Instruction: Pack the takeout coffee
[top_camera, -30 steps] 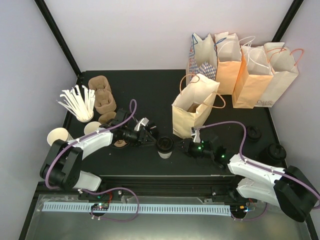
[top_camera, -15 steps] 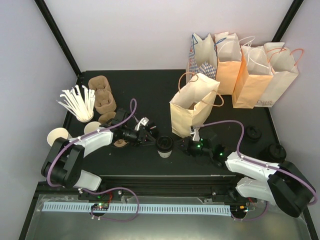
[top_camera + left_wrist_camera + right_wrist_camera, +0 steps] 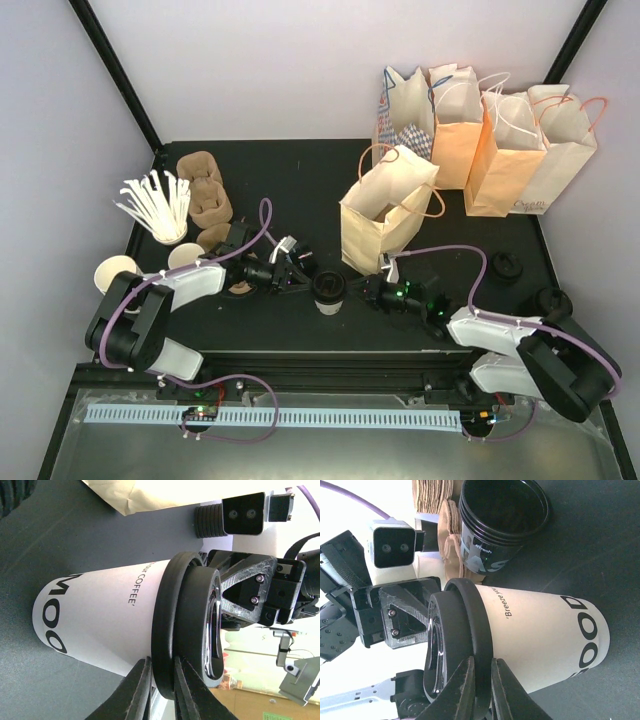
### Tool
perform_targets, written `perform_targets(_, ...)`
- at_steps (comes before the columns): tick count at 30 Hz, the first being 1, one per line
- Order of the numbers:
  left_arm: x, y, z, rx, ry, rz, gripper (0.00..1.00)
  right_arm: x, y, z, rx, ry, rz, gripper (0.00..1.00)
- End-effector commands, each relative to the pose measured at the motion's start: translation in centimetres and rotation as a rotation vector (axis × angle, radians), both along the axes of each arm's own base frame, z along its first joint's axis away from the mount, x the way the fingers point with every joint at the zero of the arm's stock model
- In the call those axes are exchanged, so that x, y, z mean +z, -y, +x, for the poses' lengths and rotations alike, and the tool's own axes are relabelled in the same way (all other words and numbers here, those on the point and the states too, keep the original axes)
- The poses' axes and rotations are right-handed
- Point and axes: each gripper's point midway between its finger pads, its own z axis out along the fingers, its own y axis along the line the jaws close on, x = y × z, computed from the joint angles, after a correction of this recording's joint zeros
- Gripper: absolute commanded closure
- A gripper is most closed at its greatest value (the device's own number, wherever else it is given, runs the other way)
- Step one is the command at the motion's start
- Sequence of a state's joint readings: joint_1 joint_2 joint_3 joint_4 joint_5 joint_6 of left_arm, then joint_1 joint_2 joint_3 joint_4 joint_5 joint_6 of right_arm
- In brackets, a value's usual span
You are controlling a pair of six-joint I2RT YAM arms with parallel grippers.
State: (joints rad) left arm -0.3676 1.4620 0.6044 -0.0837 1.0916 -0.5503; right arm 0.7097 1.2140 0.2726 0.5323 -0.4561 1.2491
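At centre front — white cup (image 3: 100, 615) reads "COFFEE'" | left gripper (image 3: 161, 667), right gripper (image 3: 482, 666) both pinch black lid (image 3: 185, 625)

Occlusions around the takeout coffee (image 3: 100, 620).
The bottom edge crops the left gripper (image 3: 162, 662) and right gripper (image 3: 482, 662) just behind their fingertips; the cup's bold lettering curves out of sight; from above it is too small to read.
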Motion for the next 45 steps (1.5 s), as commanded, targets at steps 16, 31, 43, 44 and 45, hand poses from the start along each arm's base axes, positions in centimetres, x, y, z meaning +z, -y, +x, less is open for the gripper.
perform_targets(16,-9.9,-2.7,-3.6,0.044,-0.177,0.276,0.84,-10.4,3.0,-6.2,0.087,-0.327,-0.252,0.89)
perform_targets(31,-12.1,-3.5,-5.2,0.050,-0.246,0.313,0.87,-13.6,4.4,-8.6,0.089,-0.443,-0.304,0.91)
perform_targets(43,-13.9,-4.3,-6.8,0.056,-0.284,0.359,0.87,-15.6,6.0,-10.4,0.071,-0.522,-0.370,0.91)
perform_targets(44,-14.0,-4.4,-6.9,0.055,-0.284,0.365,0.87,-15.7,6.1,-10.6,0.072,-0.528,-0.377,0.91)
perform_targets(45,-14.2,-4.5,-7.0,0.056,-0.285,0.372,0.87,-15.8,6.1,-10.7,0.072,-0.533,-0.385,0.91)
